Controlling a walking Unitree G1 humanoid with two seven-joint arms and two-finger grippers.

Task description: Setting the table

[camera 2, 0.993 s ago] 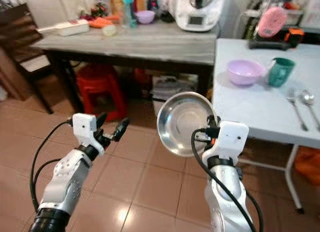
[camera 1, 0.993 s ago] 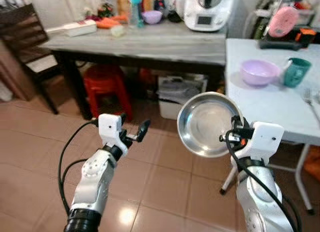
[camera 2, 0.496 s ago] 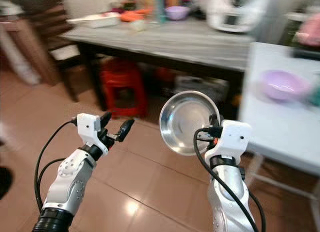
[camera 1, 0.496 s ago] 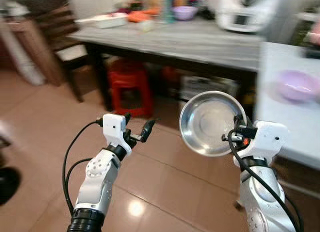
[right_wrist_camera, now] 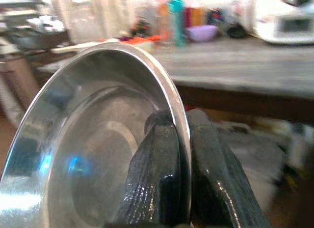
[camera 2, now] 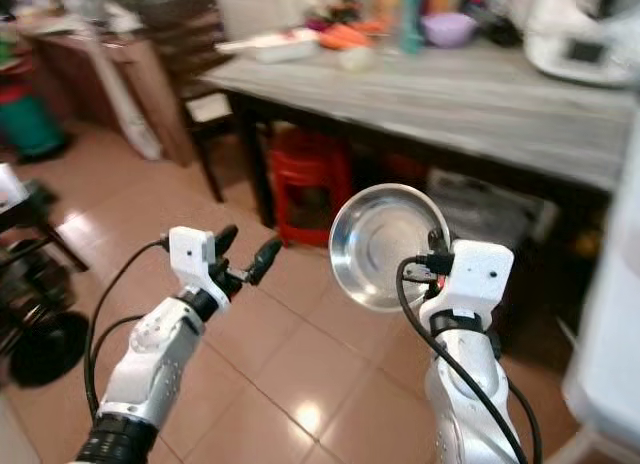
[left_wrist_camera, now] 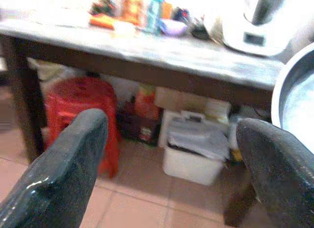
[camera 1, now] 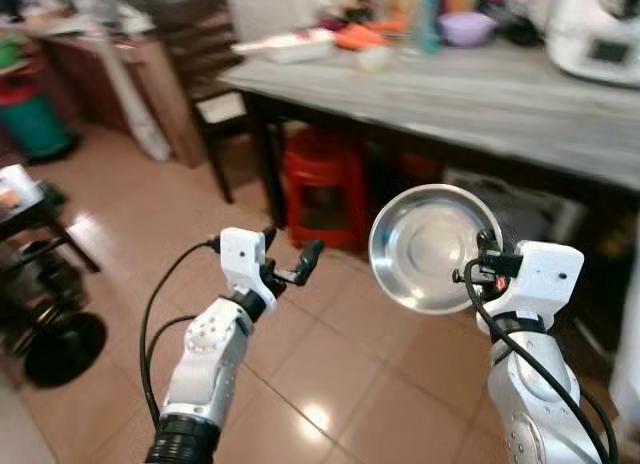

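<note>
The right gripper (right_wrist_camera: 179,154) pinches the rim of a steel plate (camera 1: 432,246), one black finger on the inside of the rim and the other on the outside, the two closed tight against the metal as the right wrist view shows. In the head views the plate stands nearly on edge in the centre right of the frame, its hollow face turned toward the camera, rising up and to the left from the white wrist block of the right arm at lower right. The left gripper (camera 1: 290,259) sits in the lower centre left of the frame, raised above the tiled floor (camera 1: 150,234), its fingers (left_wrist_camera: 73,159) spread wide with nothing between them. Behind both arms, across the upper half of the frame, runs a long grey table (camera 1: 480,94) on dark legs; on its far side stand a purple bowl (camera 1: 466,27), bottles (camera 1: 428,16) and a white kitchen appliance (camera 1: 600,39) at the upper right corner. Under the table sits a red plastic stool (camera 1: 325,184), just left of the plate in the frame. A dark wooden chair (camera 1: 205,64) stands at the table's left end, and a black stand base (camera 1: 65,349) lies at the left edge.
</note>
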